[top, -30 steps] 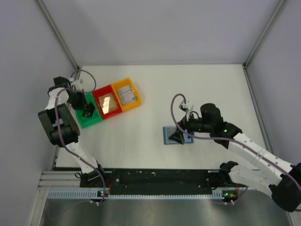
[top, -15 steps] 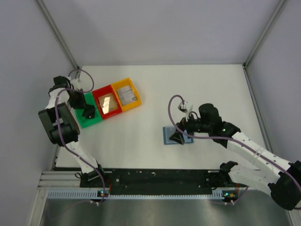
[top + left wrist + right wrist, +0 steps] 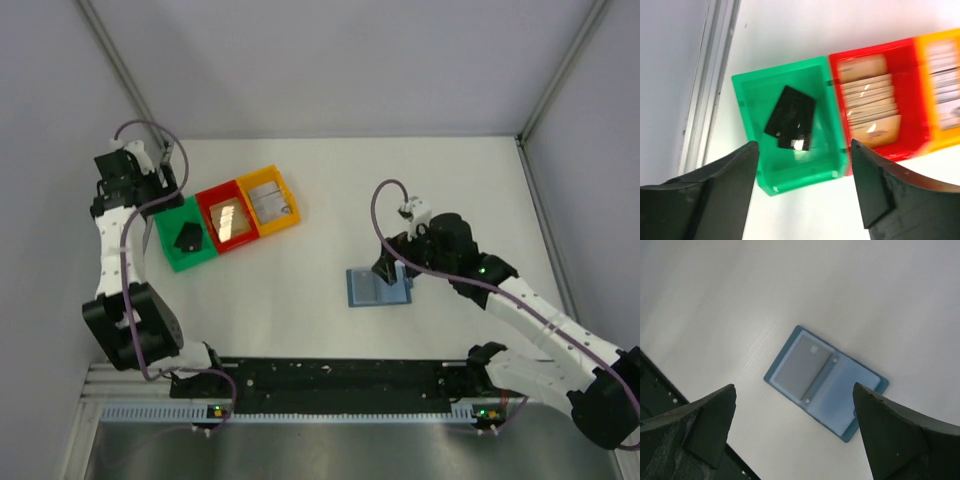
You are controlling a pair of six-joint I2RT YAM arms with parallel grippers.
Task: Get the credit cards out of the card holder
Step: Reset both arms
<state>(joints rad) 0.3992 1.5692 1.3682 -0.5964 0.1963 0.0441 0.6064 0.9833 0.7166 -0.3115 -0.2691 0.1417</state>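
Top external, left pincer (image 3: 804,145) raised, opened

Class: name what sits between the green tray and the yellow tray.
The red tray, holding pale cards; the top and left wrist views show it.

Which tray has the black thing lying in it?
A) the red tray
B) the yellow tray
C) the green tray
C: the black card lies inside the green tray, while the red tray next to it holds only pale cards.
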